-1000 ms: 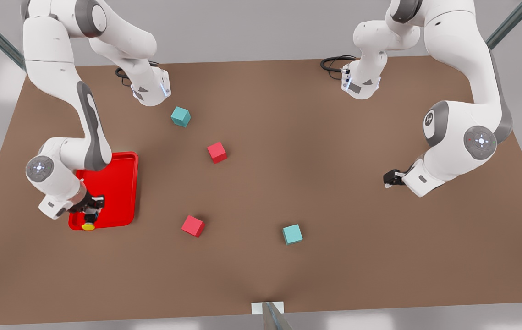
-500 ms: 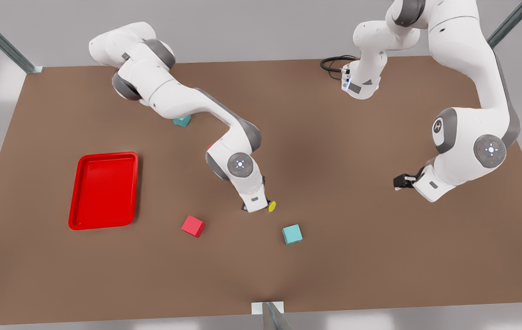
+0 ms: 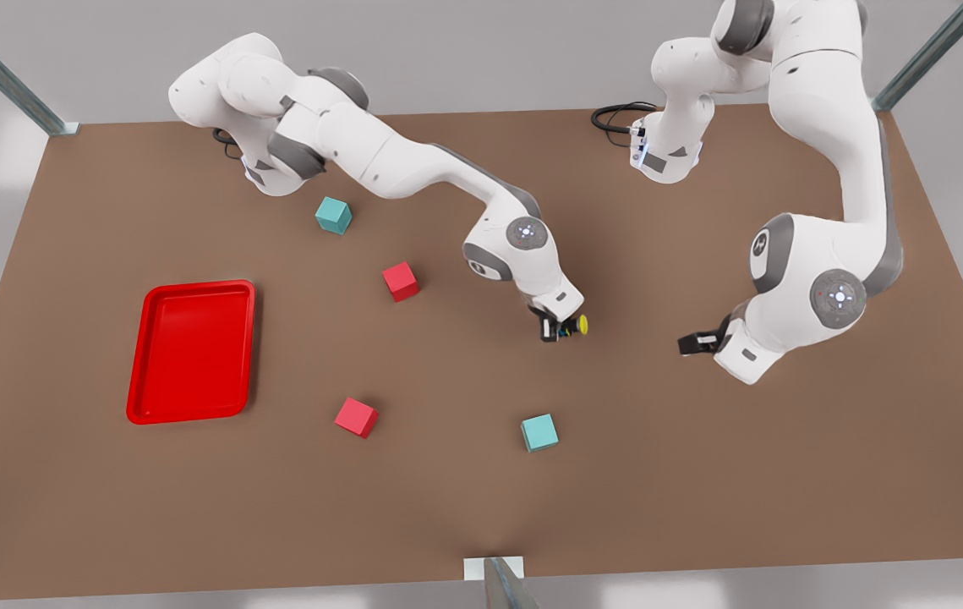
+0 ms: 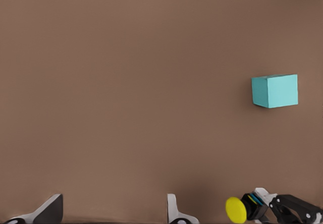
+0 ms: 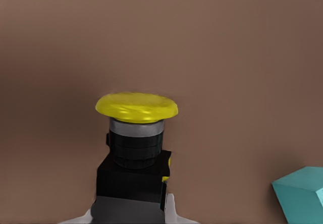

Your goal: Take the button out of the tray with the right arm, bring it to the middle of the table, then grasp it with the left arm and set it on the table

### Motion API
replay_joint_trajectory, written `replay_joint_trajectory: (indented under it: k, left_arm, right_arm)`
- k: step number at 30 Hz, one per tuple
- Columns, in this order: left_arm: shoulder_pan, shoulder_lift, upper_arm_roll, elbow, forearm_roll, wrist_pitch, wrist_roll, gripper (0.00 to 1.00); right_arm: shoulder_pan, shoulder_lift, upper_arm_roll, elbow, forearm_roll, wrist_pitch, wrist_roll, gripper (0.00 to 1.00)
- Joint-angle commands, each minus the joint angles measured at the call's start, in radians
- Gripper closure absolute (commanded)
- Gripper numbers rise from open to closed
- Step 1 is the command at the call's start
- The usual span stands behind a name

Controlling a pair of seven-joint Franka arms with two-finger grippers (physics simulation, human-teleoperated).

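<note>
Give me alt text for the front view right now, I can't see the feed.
The right gripper holds the button above the middle of the table, yellow cap pointing toward the open left gripper, which waits a short way off. The red tray lies at the front view's left, with two red and two teal cubes scattered between.

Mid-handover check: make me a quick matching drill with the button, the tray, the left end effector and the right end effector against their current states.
Things:
1. button
2. tray
3. left end effector
4. right end effector

States:
A. open, pointing toward the button from the front view's right, apart from it
B. held above the table near its middle, yellow cap pointing sideways
C. shut on the button's black body
D. lying with nothing in it on the front view's left

Pairs: 1-B, 2-D, 3-A, 4-C
</note>
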Motion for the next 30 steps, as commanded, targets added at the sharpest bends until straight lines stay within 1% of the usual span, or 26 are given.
replay_joint_trajectory:
  k: [1,3,4,6,7,9,10,11,12,13,14,15,16,17,18,19,22,23,24,27,30]
  left_arm:
    - [-0.009,0.021,-0.005,0.001,-0.003,0.014,-1.138,0.00]
    - [-0.086,0.027,-0.004,-0.002,0.020,0.038,-1.500,0.00]
    - [-0.118,0.030,-0.004,-0.007,0.024,0.038,-1.576,0.00]
    - [-0.120,0.040,-0.004,-0.007,0.024,0.052,-1.662,0.00]
    - [-0.121,0.040,-0.005,-0.005,0.024,0.055,-1.709,0.00]
    - [-0.141,0.056,-0.004,-0.003,0.035,0.092,-1.807,0.00]
    - [-0.144,0.075,-0.004,-0.002,0.047,0.117,-1.902,0.00]
    - [-0.190,0.093,-0.004,0.003,0.066,0.133,-1.959,0.00]
    - [-0.236,0.104,-0.004,0.004,0.082,0.147,-2.008,0.00]
    - [-0.265,0.116,-0.002,0.006,0.090,0.149,-2.066,0.00]
    - [-0.291,0.121,-0.002,0.006,0.118,0.149,-2.112,0.00]
    - [-0.294,0.121,-0.004,0.006,0.124,0.149,-2.132,0.00]
    - [-0.294,0.121,-0.004,0.010,0.124,0.149,-2.160,0.00]
    - [-0.296,0.135,-0.002,0.020,0.129,0.147,-2.238,0.00]
    - [-0.307,0.147,-0.004,0.020,0.158,0.147,-2.321,0.00]
    - [-0.324,0.171,-0.002,0.020,0.168,0.149,-2.367,0.00]
    - [-0.359,0.191,-0.002,0.020,0.201,0.149,-2.476,0.00]
    - [-0.385,0.220,0.001,0.018,0.204,0.149,-2.511,0.00]
    - [-0.385,0.227,-0.001,0.007,0.257,0.155,-2.525,0.00]
    - [-0.385,0.231,-0.002,-0.043,0.271,0.206,-2.498,0.00]
    - [-0.374,0.227,-0.001,-0.115,0.273,0.333,-2.390,0.00]
  right_arm:
    - [0.002,0.011,-0.005,0.000,-0.025,0.031,-0.032,0.00]
    - [0.001,0.014,-0.005,0.001,-0.025,0.033,-0.029,0.00]
    - [0.002,0.014,-0.005,0.001,-0.026,0.033,-0.029,0.00]
    - [-0.010,-0.008,-0.014,0.000,-0.020,0.022,-0.021,0.00]
    - [-0.083,-0.053,0.001,-0.031,-0.009,0.019,-0.019,0.00]
    - [-0.231,-0.371,0.007,-0.370,0.130,-0.007,-0.016,0.00]
    - [-0.298,-0.492,0.006,-0.428,0.144,-0.141,-0.015,0.00]
    - [-0.359,-0.612,-0.003,-0.477,0.144,-0.266,0.001,0.00]
    - [-0.458,-0.710,-0.003,-0.525,0.140,-0.372,0.014,0.00]
    - [-0.525,-0.794,-0.003,-0.572,0.138,-0.435,0.008,0.00]
    - [-0.600,-0.790,-0.013,-0.510,0.127,-0.530,-0.063,0.00]
    - [-0.668,-0.781,-0.033,-0.367,0.137,-0.681,-0.181,0.00]
    - [-0.673,-0.759,-0.059,-0.336,0.127,-0.738,0.005,0.00]
    - [-0.683,-0.778,-0.089,-0.356,0.152,-0.799,0.286,0.00]
    - [-0.689,-0.816,-0.091,-0.399,0.170,-0.802,0.451,0.00]
    - [-0.693,-0.859,-0.092,-0.460,0.173,-0.782,0.514,0.00]
    - [-0.725,-0.870,-0.092,-0.476,0.206,-0.750,0.620,0.00]
    - [-0.745,-0.862,-0.092,-0.471,0.213,-0.744,0.620,0.00]
    - [-0.757,-0.856,-0.092,-0.473,0.242,-0.750,0.620,0.00]
    - [-0.768,-0.850,-0.092,-0.467,0.242,-0.742,0.633,0.00]
    - [-0.768,-0.845,-0.092,-0.465,0.244,-0.742,0.633,0.00]
